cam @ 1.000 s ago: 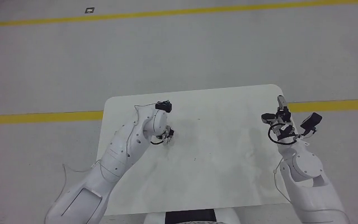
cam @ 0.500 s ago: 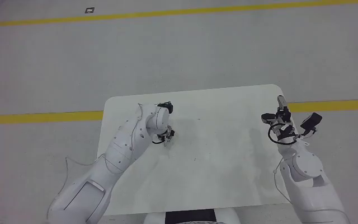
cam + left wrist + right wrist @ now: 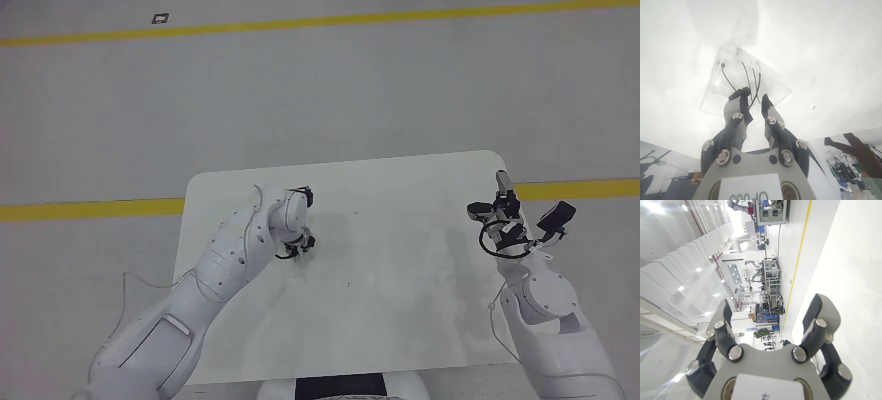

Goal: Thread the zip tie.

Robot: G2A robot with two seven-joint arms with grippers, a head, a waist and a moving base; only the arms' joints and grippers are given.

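Observation:
Several thin black zip ties (image 3: 747,79) lie in a clear square tray (image 3: 772,75) on the white table (image 3: 400,290). My left gripper (image 3: 755,95) hovers just over the near ends of the ties, its fingers slightly apart, nothing clamped between them. In the top view the left gripper (image 3: 300,243) is at the table's left-middle. My right gripper (image 3: 770,308) is open and empty, pointing off the table toward the hall; in the top view the right gripper (image 3: 503,195) sits at the table's right edge.
The white table's middle and near part are bare apart from small dark specks (image 3: 348,283). Yellow floor lines (image 3: 300,22) run behind the table. The table's right edge (image 3: 512,200) is beside the right arm.
The left arm's wrist has shifted a little to the right over the tray. The right arm has kept still.

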